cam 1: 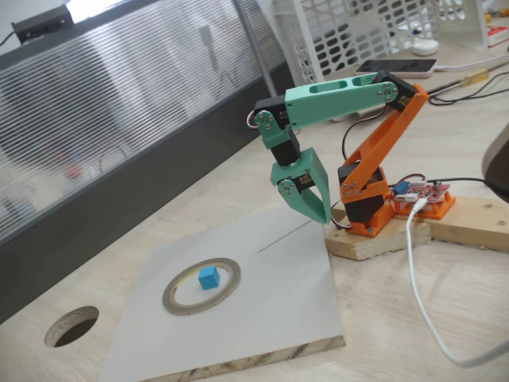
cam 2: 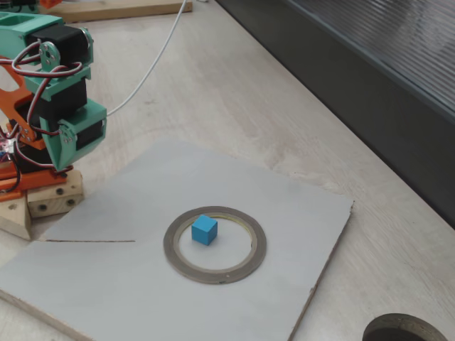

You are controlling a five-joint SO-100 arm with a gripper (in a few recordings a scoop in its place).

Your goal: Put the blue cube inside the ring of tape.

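One blue cube [cam 1: 208,277] sits inside one ring of tape [cam 1: 202,286], on the grey board [cam 1: 270,318] atop the surface. My gripper [cam 1: 318,208] hangs well apart near my base, fingers pressed together, holding nothing.

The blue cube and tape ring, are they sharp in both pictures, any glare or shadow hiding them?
In both fixed views the blue cube and tape ring are sharp under soft, even light with only faint shadows; a fixed view has a bright patch on the window, far from them.
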